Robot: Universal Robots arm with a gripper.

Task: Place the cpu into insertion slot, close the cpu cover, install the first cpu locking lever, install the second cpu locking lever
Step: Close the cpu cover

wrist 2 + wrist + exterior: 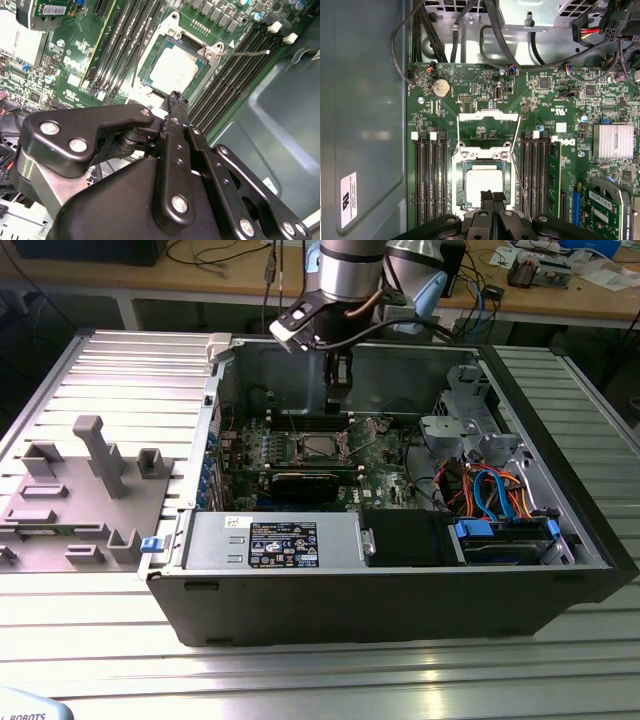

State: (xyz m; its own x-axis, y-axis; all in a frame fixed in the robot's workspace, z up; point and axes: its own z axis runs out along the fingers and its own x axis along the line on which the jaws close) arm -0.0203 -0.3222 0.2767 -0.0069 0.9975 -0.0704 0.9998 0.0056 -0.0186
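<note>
- At the exterior view's left, a pale grey plastic fixture block with upright pegs [90,475] rests on the ribbed aluminium table [300,680], well apart from the work.
- In the middle stands an open black metal computer case [400,600]. A green circuit board [390,455] lies flat on its floor.
- The cpu [482,185], a small flat square chip with a dull silver-grey top, sits level inside the insertion slot [482,163]. The slot is a dark square recess edged with silvery metal, and the chip's edges run parallel to its walls.
- The cpu cover [488,117], a thin silvery metal frame plate with a square window, is swung open on the far side of the slot from the tool. The board shows through its window.
- The black two-fingered gripper [492,196] has its fingertips pressed together and grips nothing. It hovers over the near edge of the slot; whether it touches anything cannot be told.
- Closing the cover appears to be the step in hand. It would go best by pressing only on the frame's metal and never on the chip's top.
- A thin steel wire lever [250,51] lies beside the slot and should stay clear of the frame's path.
- At the exterior view's right, blue and orange flat cables [490,490] lie in the case.
</note>
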